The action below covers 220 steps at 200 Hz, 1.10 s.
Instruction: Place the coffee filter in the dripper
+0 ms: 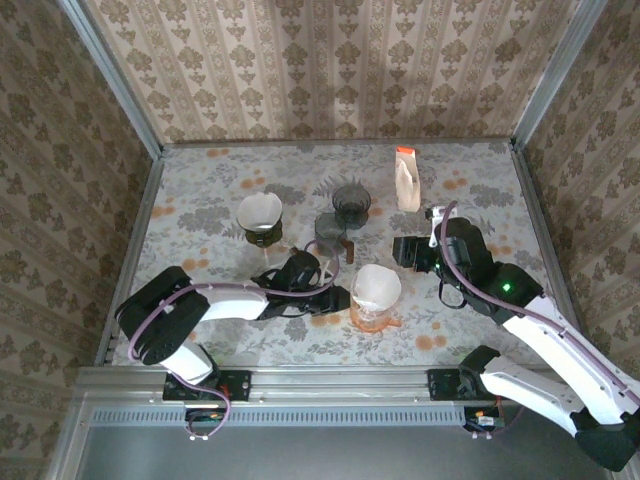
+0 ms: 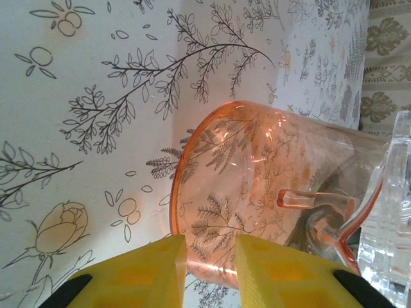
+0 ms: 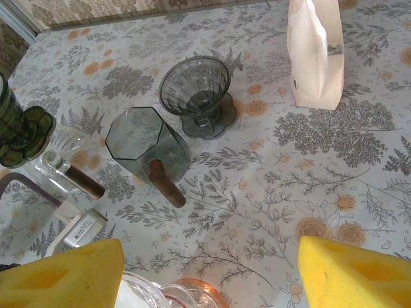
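A pink-orange glass dripper (image 1: 372, 312) stands at the front middle of the table, with a white coffee filter (image 1: 376, 285) sitting in its top. My left gripper (image 1: 330, 296) reaches in low from the left and is part open beside the rim of the dripper's base. In the left wrist view the yellow fingers (image 2: 148, 269) stand close together with that pink rim (image 2: 212, 256) just beyond them. My right gripper (image 1: 405, 252) hovers open just behind and to the right of the dripper, its pads (image 3: 359, 273) wide apart over bare tablecloth.
A dark green dripper holding another filter (image 1: 260, 218) stands at the left. A grey dripper (image 3: 196, 90) and a grey cup with a wooden handle (image 3: 148, 147) are behind the middle. A white filter packet (image 3: 316, 51) stands at the back right. Walls enclose the table.
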Motion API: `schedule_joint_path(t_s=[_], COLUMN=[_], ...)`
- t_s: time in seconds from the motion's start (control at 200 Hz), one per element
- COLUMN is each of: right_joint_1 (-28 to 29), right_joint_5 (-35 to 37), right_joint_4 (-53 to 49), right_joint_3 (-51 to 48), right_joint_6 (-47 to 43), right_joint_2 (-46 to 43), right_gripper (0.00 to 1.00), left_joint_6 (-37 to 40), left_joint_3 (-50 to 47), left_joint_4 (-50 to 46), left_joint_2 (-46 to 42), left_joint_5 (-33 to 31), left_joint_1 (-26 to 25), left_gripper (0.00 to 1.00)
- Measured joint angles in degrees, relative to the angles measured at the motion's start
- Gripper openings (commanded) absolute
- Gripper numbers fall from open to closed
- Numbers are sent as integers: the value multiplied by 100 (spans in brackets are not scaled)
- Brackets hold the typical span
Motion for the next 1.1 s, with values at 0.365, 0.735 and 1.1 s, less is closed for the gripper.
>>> schedule_joint_path(t_s=[0.365, 0.735, 1.1], right_joint_1=[-142, -315, -326], right_joint_5=[-68, -68, -33], right_joint_4=[-2, -11, -55], right_joint_3=[0, 0, 0], right_joint_6=[-90, -140, -190], right_joint_2=[-81, -181, -398], right_gripper=[73, 74, 74], left_joint_6=[717, 2822, 3541], left_joint_3=[-155, -446, -1119], left_joint_4=[-1637, -1714, -50], left_joint_2=[-1552, -1947, -1344], left_joint_5=[-590, -2439, -3211], left_joint_1=[-177, -1572, -2103], left_gripper=[62, 72, 74])
